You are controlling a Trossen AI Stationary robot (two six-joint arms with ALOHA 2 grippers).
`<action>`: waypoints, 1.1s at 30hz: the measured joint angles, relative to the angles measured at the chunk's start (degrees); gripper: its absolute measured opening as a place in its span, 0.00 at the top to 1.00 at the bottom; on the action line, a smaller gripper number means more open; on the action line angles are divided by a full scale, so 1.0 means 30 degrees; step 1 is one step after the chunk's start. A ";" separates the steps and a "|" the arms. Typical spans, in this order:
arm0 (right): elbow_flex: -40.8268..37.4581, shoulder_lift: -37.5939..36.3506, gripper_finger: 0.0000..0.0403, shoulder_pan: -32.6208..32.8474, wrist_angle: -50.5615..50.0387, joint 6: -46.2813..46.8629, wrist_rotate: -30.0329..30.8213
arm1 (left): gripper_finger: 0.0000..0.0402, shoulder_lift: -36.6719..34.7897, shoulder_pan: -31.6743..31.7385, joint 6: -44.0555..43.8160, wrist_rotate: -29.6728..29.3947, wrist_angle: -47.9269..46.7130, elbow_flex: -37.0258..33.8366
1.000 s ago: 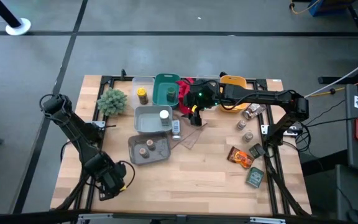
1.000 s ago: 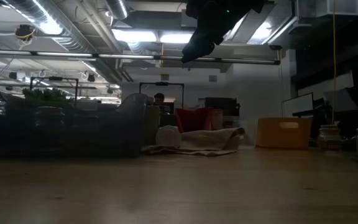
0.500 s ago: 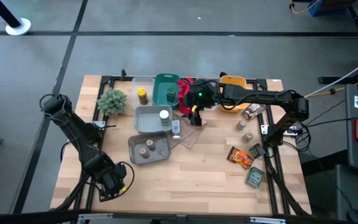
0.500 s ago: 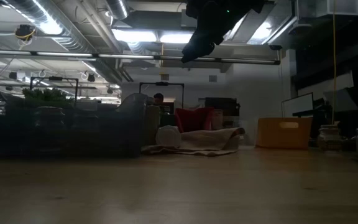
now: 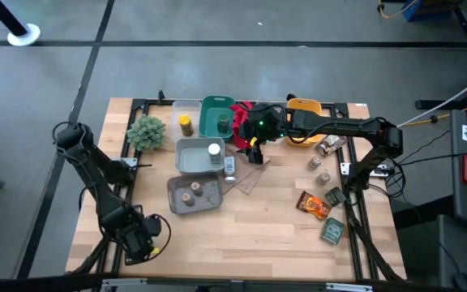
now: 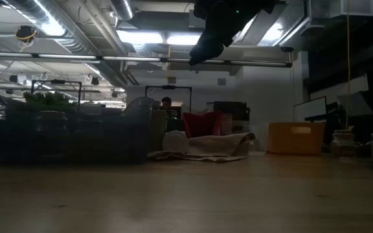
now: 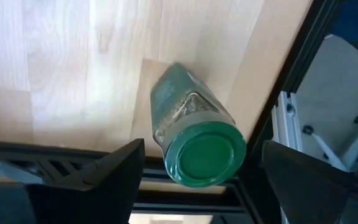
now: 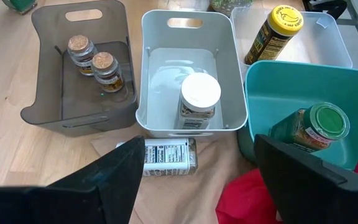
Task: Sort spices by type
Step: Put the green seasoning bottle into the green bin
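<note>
In the left wrist view a green-lidded spice jar point(image 7: 185, 112) stands upright on the wood by the table's near left corner. My left gripper point(image 7: 204, 149) point(image 5: 139, 242) is open, its fingers on either side of the jar's lid end without touching it. My right gripper point(image 8: 197, 143) point(image 5: 254, 148) hovers open and empty above the bins. Below it are two cork-lidded jars point(image 8: 95, 62) in a dark grey bin point(image 8: 42, 106), a white-lidded jar point(image 8: 199, 96) in a white bin point(image 8: 151, 74), a green-lidded jar point(image 8: 312, 127) in a teal bin point(image 8: 260, 93), and a yellow-lidded jar point(image 8: 275, 31) in a clear bin.
A labelled jar point(image 8: 166, 157) lies on tan paper beside a red cloth point(image 8: 250, 196). Toward the table's right side stand more jars point(image 5: 321, 162), an orange-brown packet point(image 5: 314, 204) and a dark green packet point(image 5: 333, 232). A yellow bin point(image 5: 305, 107) and a bushy plant point(image 5: 146, 131) sit at the far side.
My left gripper has moved a little toward the table's near left corner. The right arm has kept still.
</note>
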 joint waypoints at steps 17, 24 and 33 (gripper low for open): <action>0.0000 0.0000 0.25 -0.0005 0.0002 0.0000 0.0007 | 0.23 0.0022 -0.0610 0.0416 -0.0474 0.1802 -0.1272; 0.0000 0.0000 0.25 -0.0019 0.0002 0.0000 0.0007 | 0.25 0.0022 -0.0614 0.1320 -0.0503 0.1531 -0.1370; 0.0000 0.0000 0.25 -0.0019 0.0002 0.0000 0.0007 | 0.44 -0.0045 -0.0601 0.1855 -0.0509 0.1371 -0.1364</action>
